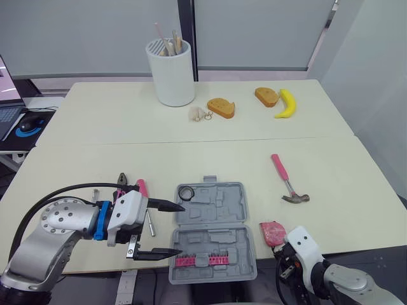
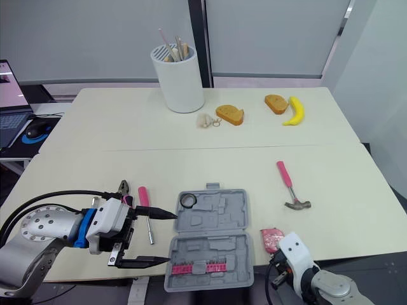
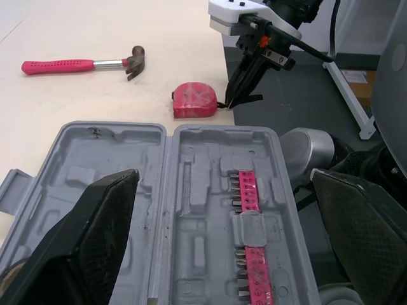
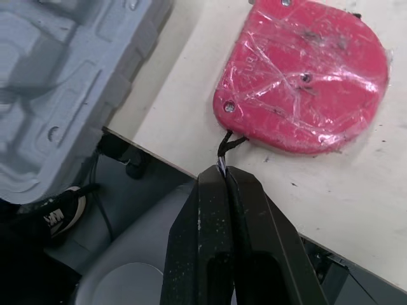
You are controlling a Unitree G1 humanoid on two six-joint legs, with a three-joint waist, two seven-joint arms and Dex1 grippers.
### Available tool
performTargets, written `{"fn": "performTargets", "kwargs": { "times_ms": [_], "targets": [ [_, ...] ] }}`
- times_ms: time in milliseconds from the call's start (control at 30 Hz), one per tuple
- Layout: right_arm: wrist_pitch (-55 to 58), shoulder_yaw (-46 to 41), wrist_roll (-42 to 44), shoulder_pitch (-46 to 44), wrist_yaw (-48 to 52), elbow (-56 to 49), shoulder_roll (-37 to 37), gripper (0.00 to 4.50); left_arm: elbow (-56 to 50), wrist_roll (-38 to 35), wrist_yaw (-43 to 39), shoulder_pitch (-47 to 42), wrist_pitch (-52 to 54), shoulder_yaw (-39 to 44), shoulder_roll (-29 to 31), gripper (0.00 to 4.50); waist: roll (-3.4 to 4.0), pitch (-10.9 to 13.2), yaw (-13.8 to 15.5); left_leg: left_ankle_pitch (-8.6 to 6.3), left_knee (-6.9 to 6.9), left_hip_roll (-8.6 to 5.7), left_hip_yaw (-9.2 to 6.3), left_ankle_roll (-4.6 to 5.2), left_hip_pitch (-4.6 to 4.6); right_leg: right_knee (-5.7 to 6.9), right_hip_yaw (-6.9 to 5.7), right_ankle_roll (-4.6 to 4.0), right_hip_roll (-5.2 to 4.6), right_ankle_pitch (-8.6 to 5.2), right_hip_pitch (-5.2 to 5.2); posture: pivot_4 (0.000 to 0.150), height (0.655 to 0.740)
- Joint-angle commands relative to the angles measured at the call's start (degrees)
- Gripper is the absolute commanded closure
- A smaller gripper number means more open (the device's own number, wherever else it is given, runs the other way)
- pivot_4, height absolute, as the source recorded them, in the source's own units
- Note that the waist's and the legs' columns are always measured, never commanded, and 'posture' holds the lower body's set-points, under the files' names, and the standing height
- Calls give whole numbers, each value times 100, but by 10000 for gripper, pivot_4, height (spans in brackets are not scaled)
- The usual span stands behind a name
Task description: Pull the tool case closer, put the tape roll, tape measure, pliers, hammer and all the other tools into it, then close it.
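Observation:
The grey tool case [image 1: 236,219] lies open near the table's front edge, with a tape roll [image 1: 186,192] in one pocket and a pink bit strip [image 3: 250,236] in the other half. My left gripper [image 1: 181,229] stands open at the case's left side, one finger on either side of the hinge line. The pink tape measure [image 4: 305,76] lies right of the case at the table edge. My right gripper [image 4: 222,173] is shut on its black cord. The pink-handled hammer [image 1: 289,182] lies farther right. Pliers [image 1: 123,180] and a pink screwdriver [image 1: 142,188] lie behind my left gripper.
At the back stand a white cup [image 1: 170,75] holding sticks, two bread slices [image 1: 221,107] [image 1: 267,96], a banana [image 1: 287,103] and a small white item [image 1: 198,114]. A laptop and mouse [image 1: 27,124] sit on a side desk to the left.

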Motion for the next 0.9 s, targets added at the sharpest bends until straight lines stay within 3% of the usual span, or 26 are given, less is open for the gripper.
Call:
{"fn": "performTargets", "kwargs": {
  "times_ms": [33,767,900],
  "targets": [
    [56,43,94,23,-55,-256,-18,44583,-165,-79,-32,49,-93,-17,-3,0,0,0,0,0,0,0,0,0,0,0,0,0,0,0,0,1500,7400],
    [243,39,303,78,-316,-332,57,44583,-21,-27,15,41,-297,-110,-45,0,-2,-2,3,0,0,0,-1,0,0,0,-1,-1,0,0,0,1500,7400],
    [577,-211,621,70,-159,-609,91,36486,-12,-28,14,5,-290,-121,-44,0,-2,-2,3,0,0,0,-1,0,0,0,-1,-1,1,0,0,1500,7400]
  ]
}}
